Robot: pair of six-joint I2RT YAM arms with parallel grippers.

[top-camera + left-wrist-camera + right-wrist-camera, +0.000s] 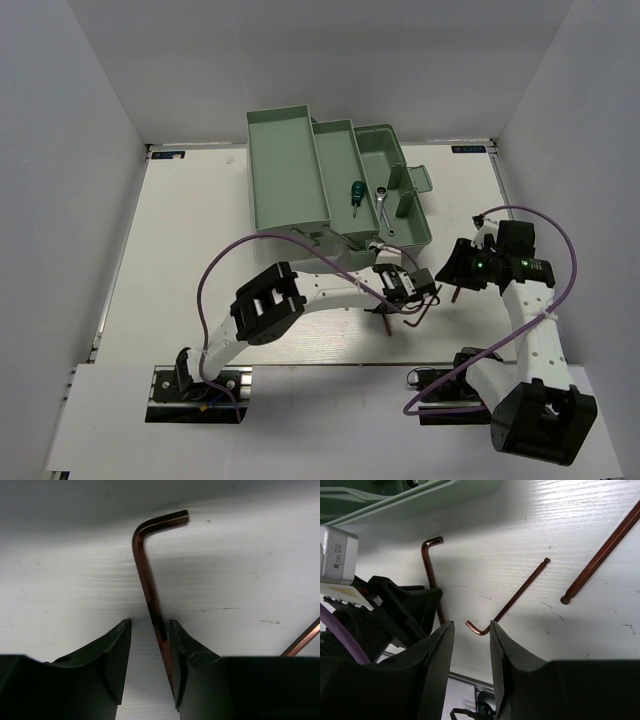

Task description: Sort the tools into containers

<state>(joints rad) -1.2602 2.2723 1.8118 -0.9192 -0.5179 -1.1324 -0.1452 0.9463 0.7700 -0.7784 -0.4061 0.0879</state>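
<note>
A copper-coloured L-shaped hex key lies on the white table. My left gripper is open and straddles the key's long shank, which rests against the right finger's inner face with a gap to the left finger. From above, the left gripper sits just in front of the mint-green toolbox. My right gripper is open and empty, hovering near the straight end of a thin hex key. A green-handled screwdriver and a silver wrench lie in the toolbox trays.
A thicker hex key lies to the right of the thin one. Another key's end shows at the right edge of the left wrist view. The toolbox's lower edge runs close behind the left gripper. White walls enclose the table.
</note>
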